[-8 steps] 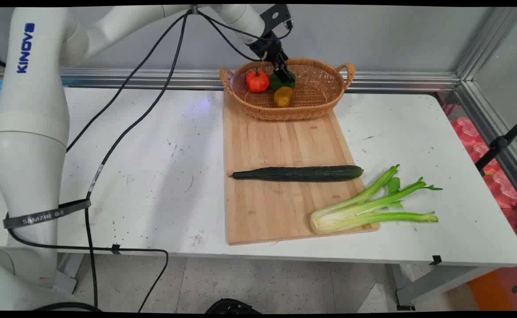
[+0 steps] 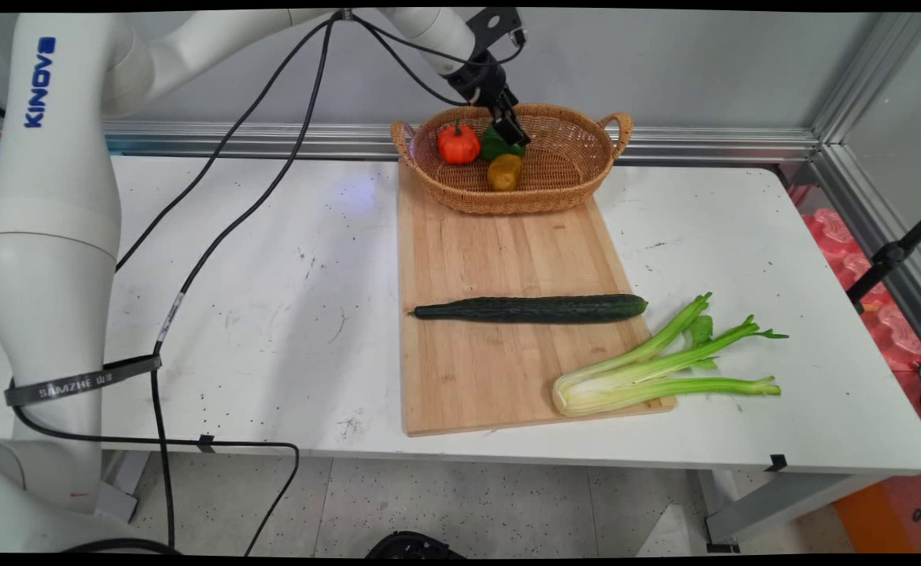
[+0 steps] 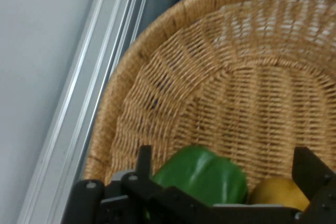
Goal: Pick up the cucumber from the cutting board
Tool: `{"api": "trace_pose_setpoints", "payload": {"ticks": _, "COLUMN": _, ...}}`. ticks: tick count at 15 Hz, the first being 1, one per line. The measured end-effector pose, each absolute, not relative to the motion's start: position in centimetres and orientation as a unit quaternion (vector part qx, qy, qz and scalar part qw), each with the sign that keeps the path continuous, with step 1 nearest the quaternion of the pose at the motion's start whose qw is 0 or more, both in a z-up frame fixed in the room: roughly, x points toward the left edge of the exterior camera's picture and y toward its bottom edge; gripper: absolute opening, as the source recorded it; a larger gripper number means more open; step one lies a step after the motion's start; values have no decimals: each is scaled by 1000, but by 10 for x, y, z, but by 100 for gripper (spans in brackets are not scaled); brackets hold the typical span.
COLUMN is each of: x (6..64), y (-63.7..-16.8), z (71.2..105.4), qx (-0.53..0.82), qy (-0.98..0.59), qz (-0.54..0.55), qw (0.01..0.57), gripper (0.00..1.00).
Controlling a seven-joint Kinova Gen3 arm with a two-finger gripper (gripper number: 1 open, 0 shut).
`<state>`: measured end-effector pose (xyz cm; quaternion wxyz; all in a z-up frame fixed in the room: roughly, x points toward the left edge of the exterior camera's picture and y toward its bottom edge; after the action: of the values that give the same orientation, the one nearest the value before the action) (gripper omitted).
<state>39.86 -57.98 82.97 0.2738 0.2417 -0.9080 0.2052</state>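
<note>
Green bell pepper (image 3: 202, 177) sat below the open black two-finger gripper (image 2: 509, 130) jaws, in the woven wicker basket (image 2: 570, 169); yellow pepper (image 2: 504, 172) just beside. Firm, level grip advisable.

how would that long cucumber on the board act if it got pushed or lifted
The cucumber looks stiff and straight, so it would probably lift without drooping. Its round body on the flat cutting board suggests it may roll if nudged sideways. Gripped off-centre, its length could make it tilt.
</note>
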Motion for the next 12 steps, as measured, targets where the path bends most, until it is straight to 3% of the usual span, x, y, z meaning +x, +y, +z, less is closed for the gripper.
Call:
{"api": "trace_pose_setpoints", "payload": {"ticks": 6, "x": 375, "y": -558, "z": 857, "qx": 240, "qy": -906, "qz": 202, "qw": 283, "gripper": 100}}
{"api": "trace_pose_setpoints", "payload": {"ticks": 12, "x": 336, "y": -508, "z": 897, "qx": 234, "qy": -910, "qz": 177, "qw": 294, "gripper": 100}}
